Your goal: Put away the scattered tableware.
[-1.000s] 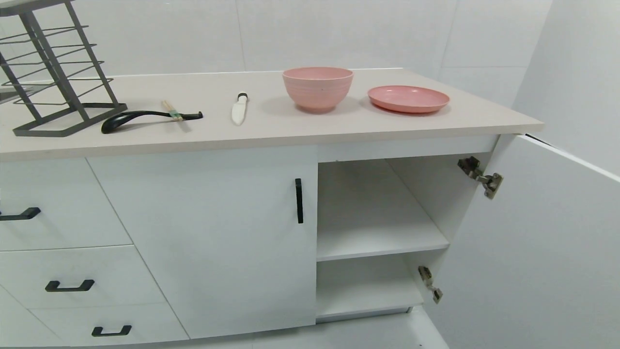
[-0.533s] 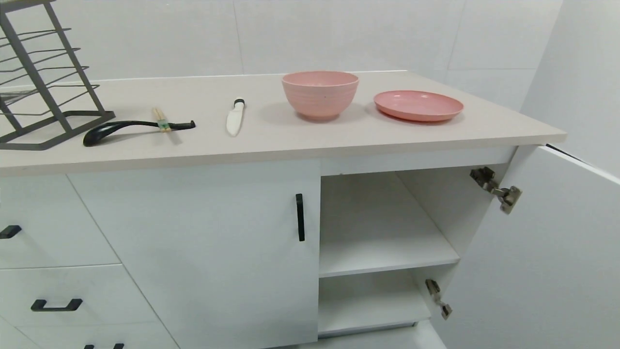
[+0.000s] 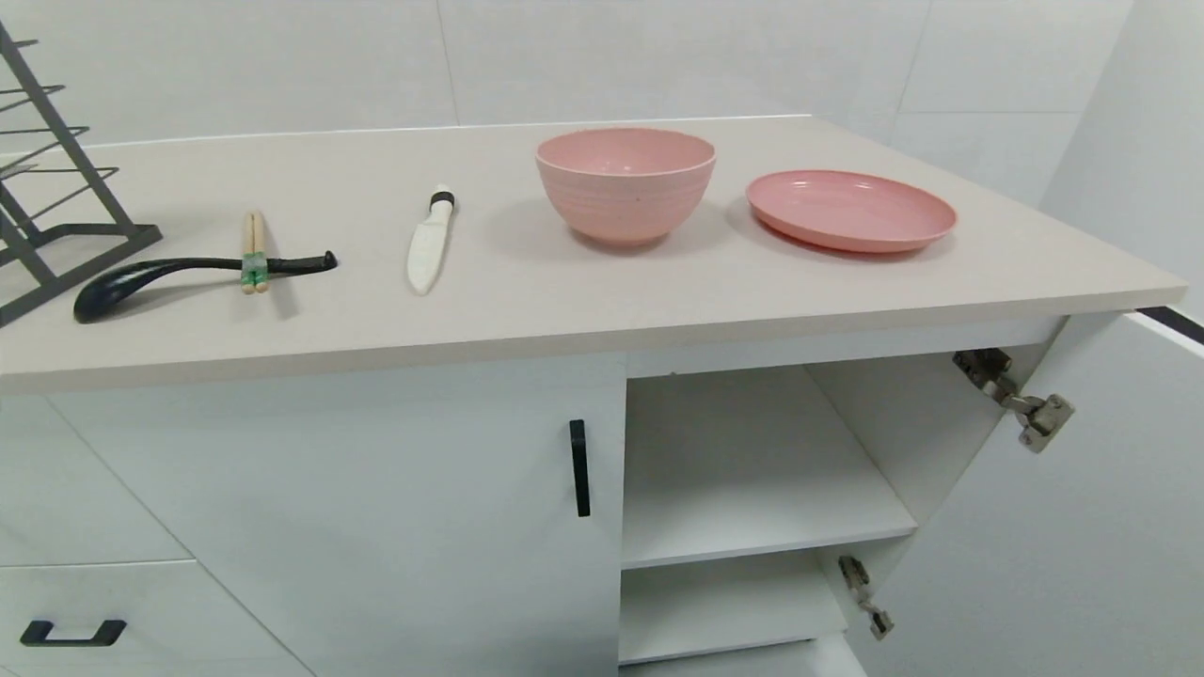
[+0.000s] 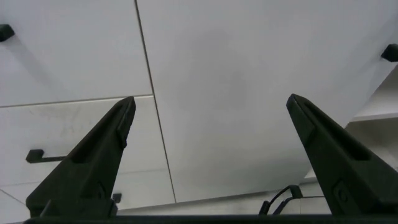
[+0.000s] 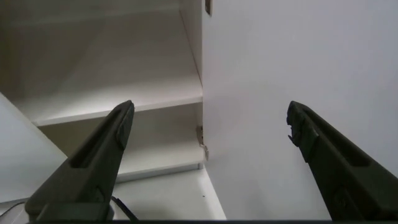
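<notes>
A pale countertop (image 3: pixel 658 282) runs beneath a white tiled wall (image 3: pixel 658 56), with a dark wire rack (image 3: pixel 94 266) standing at its left end. Below, a closed white cabinet door (image 3: pixel 376 508) carries a black vertical handle (image 3: pixel 579 467). To its right, an open door (image 3: pixel 1082 545) hangs on two metal hinges (image 3: pixel 1021 400), showing a white shelf (image 3: pixel 752 489).

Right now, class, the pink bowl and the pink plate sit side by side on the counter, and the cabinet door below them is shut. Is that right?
Not quite. The pink bowl and the pink plate do sit side by side on the counter, but the cabinet door below them is open, not shut. The head view shows its hinges and the shelves inside.
</notes>
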